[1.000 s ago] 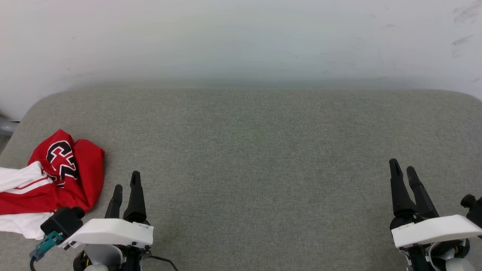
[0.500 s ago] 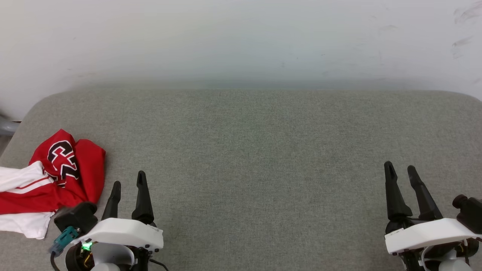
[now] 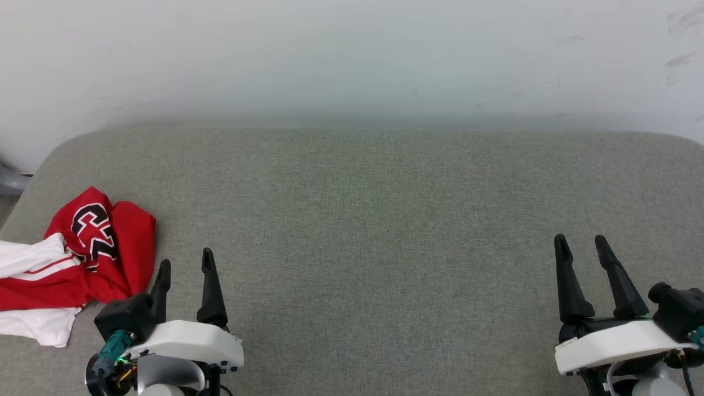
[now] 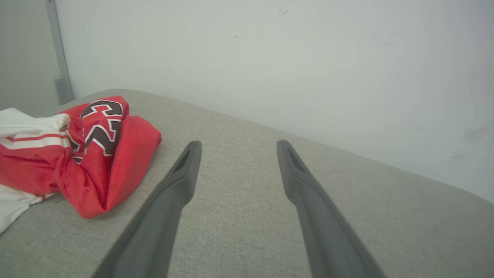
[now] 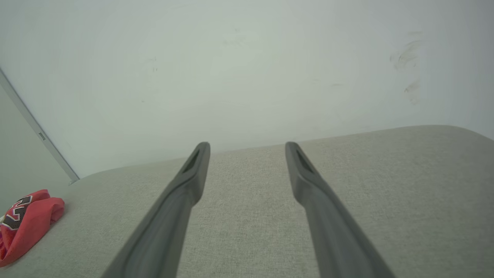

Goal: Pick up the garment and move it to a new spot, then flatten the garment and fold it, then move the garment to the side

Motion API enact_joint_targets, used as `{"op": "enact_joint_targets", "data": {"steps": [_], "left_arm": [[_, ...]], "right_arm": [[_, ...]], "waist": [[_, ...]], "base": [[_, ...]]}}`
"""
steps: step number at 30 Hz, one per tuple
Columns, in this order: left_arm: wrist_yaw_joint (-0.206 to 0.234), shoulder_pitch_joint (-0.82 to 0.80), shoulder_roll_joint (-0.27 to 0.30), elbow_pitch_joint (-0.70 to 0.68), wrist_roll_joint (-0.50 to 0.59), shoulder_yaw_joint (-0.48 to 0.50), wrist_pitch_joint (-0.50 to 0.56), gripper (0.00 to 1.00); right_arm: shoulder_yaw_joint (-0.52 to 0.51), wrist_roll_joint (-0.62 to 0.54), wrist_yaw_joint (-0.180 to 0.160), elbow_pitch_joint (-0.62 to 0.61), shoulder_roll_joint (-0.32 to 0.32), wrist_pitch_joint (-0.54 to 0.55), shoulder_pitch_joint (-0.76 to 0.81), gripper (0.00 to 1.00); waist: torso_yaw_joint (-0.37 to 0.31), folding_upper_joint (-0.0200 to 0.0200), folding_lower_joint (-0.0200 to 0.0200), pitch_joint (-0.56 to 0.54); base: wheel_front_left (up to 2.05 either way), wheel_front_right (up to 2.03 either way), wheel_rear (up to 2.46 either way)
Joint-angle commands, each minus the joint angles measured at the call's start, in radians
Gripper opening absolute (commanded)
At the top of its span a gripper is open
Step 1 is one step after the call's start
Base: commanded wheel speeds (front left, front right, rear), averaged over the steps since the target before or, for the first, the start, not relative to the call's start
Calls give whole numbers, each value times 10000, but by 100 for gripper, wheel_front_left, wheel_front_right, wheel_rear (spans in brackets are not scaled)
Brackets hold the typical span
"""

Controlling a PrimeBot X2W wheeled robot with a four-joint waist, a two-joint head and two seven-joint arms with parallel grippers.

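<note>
The garment is a red jersey with white sleeves and a black-and-white logo, crumpled at the left edge of the grey padded surface. It shows again in the left wrist view and small at the far left of the right wrist view. My left gripper stands open just right of the garment, apart from it, nothing between its fingers. At the lower right, my right gripper is open and empty, far from the cloth.
A pale wall rises directly behind the surface's far edge. A grey pipe or post stands at the left beyond the surface's rounded corner. Grey fabric stretches wide between the two grippers.
Both grippers have risen slightly and turned a little; the left one shifted right, the right one shifted left. The garment lies as before. Both stay open.
</note>
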Motion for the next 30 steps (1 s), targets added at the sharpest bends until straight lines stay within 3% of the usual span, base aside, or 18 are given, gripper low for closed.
{"op": "enact_joint_targets", "data": {"steps": [1,17,30], "left_arm": [[117,18,109,-117,337,-81,-117,100],[654,-37,372,-239,1797,-532,-469,100],[798,-38,433,-257,2744,-799,-746,100]], "right_arm": [[26,-343,-2,-160,0,-105,38,100],[74,-1897,-2,-396,3,-478,73,100],[120,-3007,-4,-524,7,-733,109,100]], "waist": [[4,0,0,5],[60,0,0,90],[92,0,0,134]], "base": [[0,0,0],[0,0,0],[0,0,0]]}}
